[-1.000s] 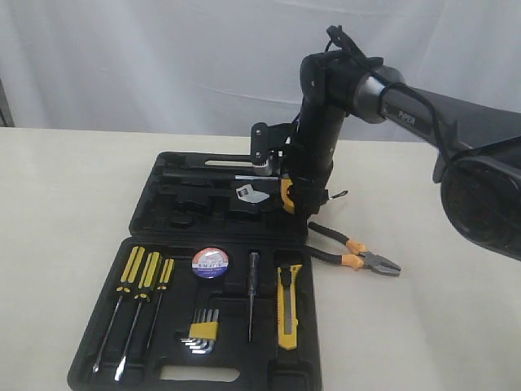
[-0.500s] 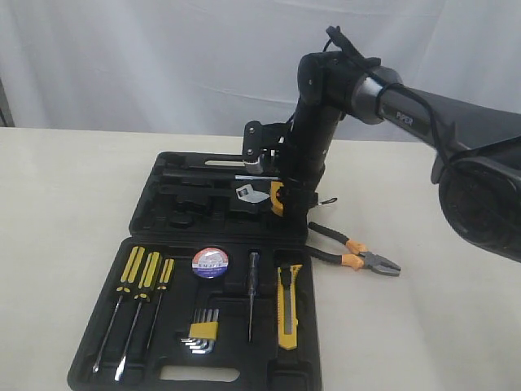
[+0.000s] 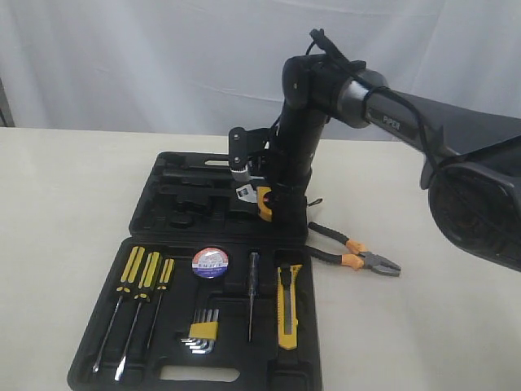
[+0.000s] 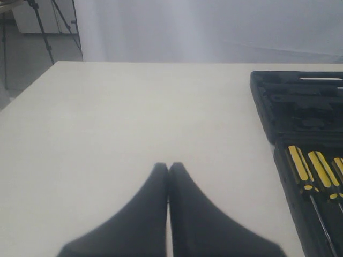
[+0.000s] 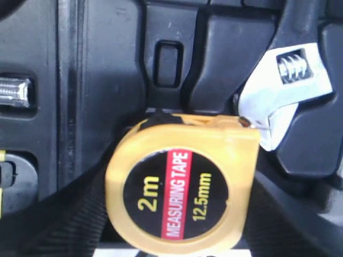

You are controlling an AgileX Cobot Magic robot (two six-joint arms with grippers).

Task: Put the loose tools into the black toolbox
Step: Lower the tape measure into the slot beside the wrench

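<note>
Right wrist view shows the round yellow tape measure (image 5: pixel 179 190) clamped by its edges between the two black fingers of the right gripper (image 3: pixel 267 198), its "2m" label facing the camera. Directly behind it lie the moulded black recesses of the toolbox (image 3: pixel 140 221), and the silver head of an adjustable wrench (image 5: pixel 284 80) sits just beside the yellow case.

In the exterior view the held tape measure hangs at the centre of the frame, over the right part of the box's upper half. So the place for it lies straight below the jaws, not off to a side. The coming move looks like a short descent and a release. Whether the case already touches the tray cannot be told, nor which recess is meant for it.

The tape roll (image 3: pixel 210 262) and utility knife (image 3: pixel 287 316) already lie in the lower half. The pliers (image 3: pixel 358 257) are on the table (image 3: pixel 65 179) just right of the box. Their long axis slants from upper left to lower right, handles toward the box, and they are near the right arm.

The left gripper (image 4: pixel 169 167) has its jaws pressed together on nothing, over bare table, with the box at the right edge of its own picture.
</note>
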